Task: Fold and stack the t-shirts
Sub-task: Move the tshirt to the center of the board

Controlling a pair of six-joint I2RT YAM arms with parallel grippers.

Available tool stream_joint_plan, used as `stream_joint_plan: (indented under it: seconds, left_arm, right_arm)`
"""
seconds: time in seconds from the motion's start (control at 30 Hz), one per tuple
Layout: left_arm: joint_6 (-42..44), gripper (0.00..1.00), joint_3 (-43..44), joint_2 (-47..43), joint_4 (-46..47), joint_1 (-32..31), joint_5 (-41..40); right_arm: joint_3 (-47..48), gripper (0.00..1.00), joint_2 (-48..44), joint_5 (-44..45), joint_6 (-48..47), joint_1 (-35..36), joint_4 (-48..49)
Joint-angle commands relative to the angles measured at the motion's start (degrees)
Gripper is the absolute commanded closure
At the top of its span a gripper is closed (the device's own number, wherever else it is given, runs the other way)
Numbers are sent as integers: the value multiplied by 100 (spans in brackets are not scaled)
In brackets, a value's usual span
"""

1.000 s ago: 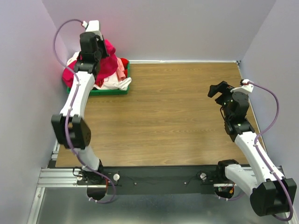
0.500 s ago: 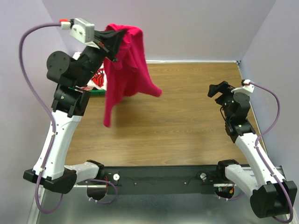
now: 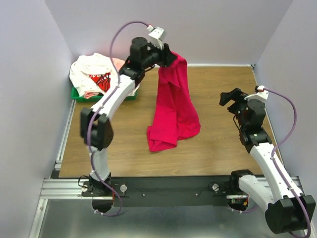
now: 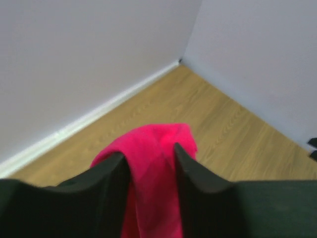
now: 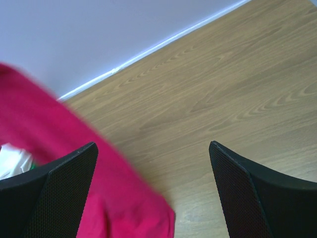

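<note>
A magenta-red t-shirt hangs from my left gripper high over the back of the table, and its lower end is bunched on the wood. In the left wrist view the jaws of this gripper stand apart, with the shirt's cloth still draped between them. A white t-shirt with a red print lies on top of the pile at the back left, with a pale pink one behind it. My right gripper hovers open and empty at the right, and the magenta shirt lies to its left.
The green tray under the pile sits in the back left corner against the walls. Bare wooden tabletop stretches between the hanging shirt and the right arm. Walls close in the left, back and right sides.
My left arm pulled the magenta shirt out of the tray pile and swung it right over the table's middle. Its jaws have parted. The right arm has stayed still.
</note>
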Motion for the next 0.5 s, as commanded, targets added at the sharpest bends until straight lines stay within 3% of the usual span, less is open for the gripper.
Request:
stream_joint_plan:
  seconds: [0.0,0.1,0.13,0.23,0.47]
  left_arm:
    - [86,42,1233,1087,-942,-10,-145]
    - [139,41,614,782,-826,-106,-357]
    - [165,40,228,563,-667,-167,-897]
    - [139,39,-1746,-368,-200,-396,-1586]
    - [-318,39,-4562,-1636,336,-941,-2053]
  right_arm:
    - [77,1,73,-412,78,20,-402]
    - [-2,1,284,-606,51,29,-421]
    - [-11,1,380,-780,51,29,-404]
    - [24,5,872,-1037,130,38,-378]
    - [164,11,2182,-1696,227,274,105]
